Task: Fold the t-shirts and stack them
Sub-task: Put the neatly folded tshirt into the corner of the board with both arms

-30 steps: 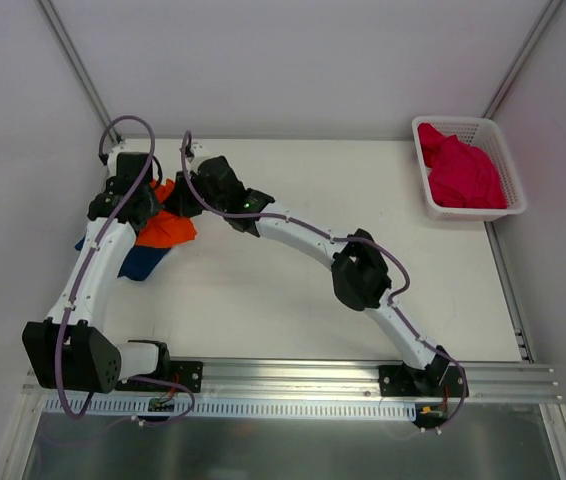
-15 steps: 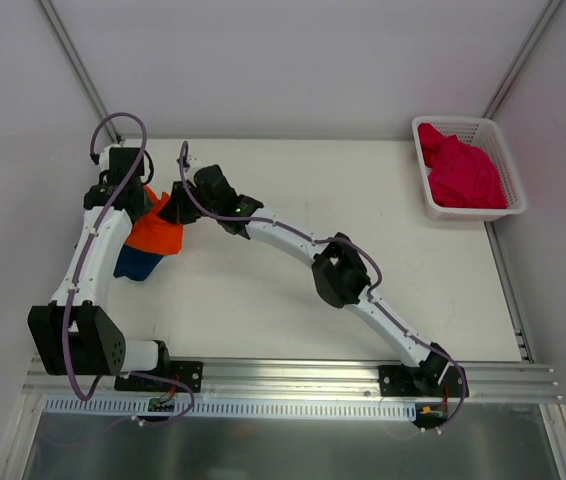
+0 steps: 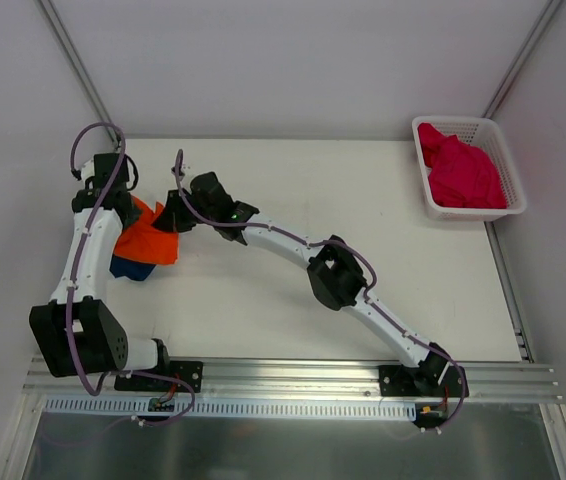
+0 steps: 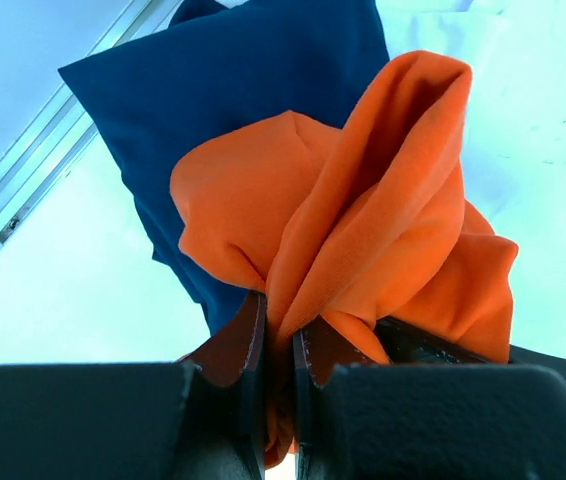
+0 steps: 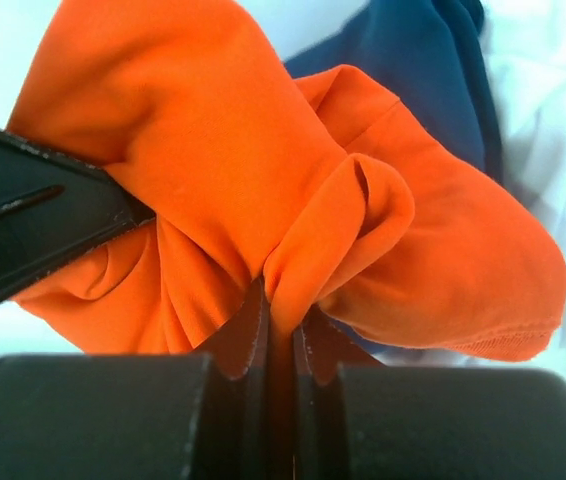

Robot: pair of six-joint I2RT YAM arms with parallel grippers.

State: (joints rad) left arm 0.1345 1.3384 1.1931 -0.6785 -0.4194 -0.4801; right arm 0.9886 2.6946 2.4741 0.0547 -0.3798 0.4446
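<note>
The orange t-shirt [image 3: 149, 238] hangs bunched between both grippers at the table's far left, above the navy blue t-shirt [image 3: 131, 268] lying on the table. My left gripper [image 3: 129, 203] is shut on one fold of the orange shirt [image 4: 363, 230]; the navy shirt [image 4: 213, 90] lies beyond it. My right gripper [image 3: 170, 216] is shut on another fold of the orange shirt [image 5: 293, 210], with the navy shirt [image 5: 413, 60] behind. The magenta pink t-shirt [image 3: 460, 170] lies crumpled in the basket at the far right.
A white mesh basket [image 3: 514, 192] stands at the table's far right corner. A metal rail [image 3: 293, 375] runs along the near edge. White walls close in the left, back and right sides. The right arm [image 3: 335, 272] stretches diagonally across the table.
Both grippers have moved left with the orange shirt. The left gripper went further toward the left wall, and the shirt is stretched wider over the navy one.
</note>
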